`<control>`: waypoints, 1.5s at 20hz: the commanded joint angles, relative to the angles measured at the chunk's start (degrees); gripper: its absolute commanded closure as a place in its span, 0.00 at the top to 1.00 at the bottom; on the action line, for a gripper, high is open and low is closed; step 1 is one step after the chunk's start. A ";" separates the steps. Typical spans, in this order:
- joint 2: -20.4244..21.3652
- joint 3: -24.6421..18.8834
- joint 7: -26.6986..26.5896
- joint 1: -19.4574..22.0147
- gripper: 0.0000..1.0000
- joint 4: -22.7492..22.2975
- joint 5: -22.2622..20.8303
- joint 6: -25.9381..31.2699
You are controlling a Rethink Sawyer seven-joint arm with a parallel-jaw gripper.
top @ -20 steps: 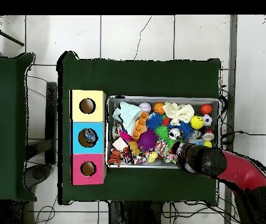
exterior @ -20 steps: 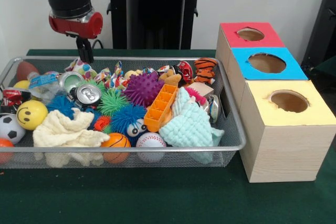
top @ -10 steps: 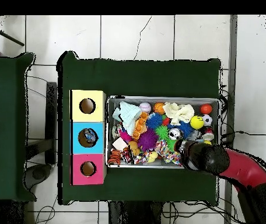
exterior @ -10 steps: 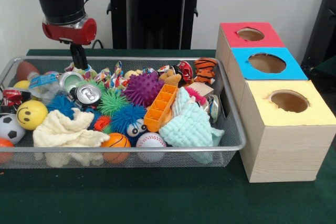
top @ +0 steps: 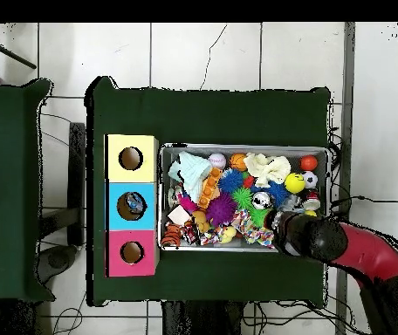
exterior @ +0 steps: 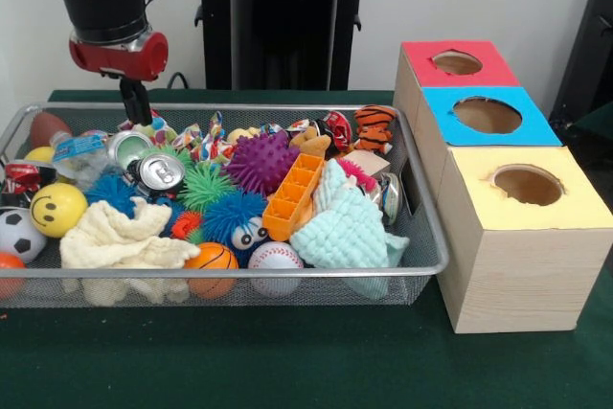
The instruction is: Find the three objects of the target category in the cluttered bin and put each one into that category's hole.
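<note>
A wire bin (exterior: 239,268) holds a jumble of toys. Among them are a yellow smiley ball (exterior: 57,208), a soccer ball (exterior: 17,234), a small basketball (exterior: 212,258), a baseball (exterior: 275,256), a purple spiky ball (exterior: 261,162) and two crushed cans (exterior: 160,171). My gripper (exterior: 134,110) hangs shut and empty over the bin's far left corner, just above the rim. In the overhead view the arm's head (top: 305,235) covers it at the bin (top: 246,146) edge. Three boxes stand beside the bin with a red hole (exterior: 457,62), a blue hole (exterior: 487,115) and a yellow hole (exterior: 527,184).
An orange ice tray (exterior: 293,195), a mint cloth (exterior: 347,227), a cream cloth (exterior: 124,241) and a tiger toy (exterior: 374,126) also lie in the bin. In the overhead view something lies inside the blue box (top: 131,204).
The arm has drifted left along the bin's far rim in the front view and sunk slightly. Nothing in the bin has moved.
</note>
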State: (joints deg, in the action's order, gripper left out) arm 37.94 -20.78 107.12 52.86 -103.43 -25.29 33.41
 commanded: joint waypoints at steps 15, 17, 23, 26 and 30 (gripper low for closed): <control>0.90 -0.56 -9.25 -2.58 0.00 10.03 -7.77 9.32; 0.28 -0.73 -9.15 -2.78 0.00 10.82 -8.10 9.38; -2.65 -1.13 -8.93 -2.26 0.00 12.57 -9.77 7.34; -3.99 -1.43 -8.63 -1.56 0.00 12.19 -10.75 4.78; -4.65 -2.02 -8.80 -0.76 0.00 11.63 -11.64 3.10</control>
State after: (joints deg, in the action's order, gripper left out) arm 36.40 -20.89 107.12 51.20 -93.38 -33.26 38.95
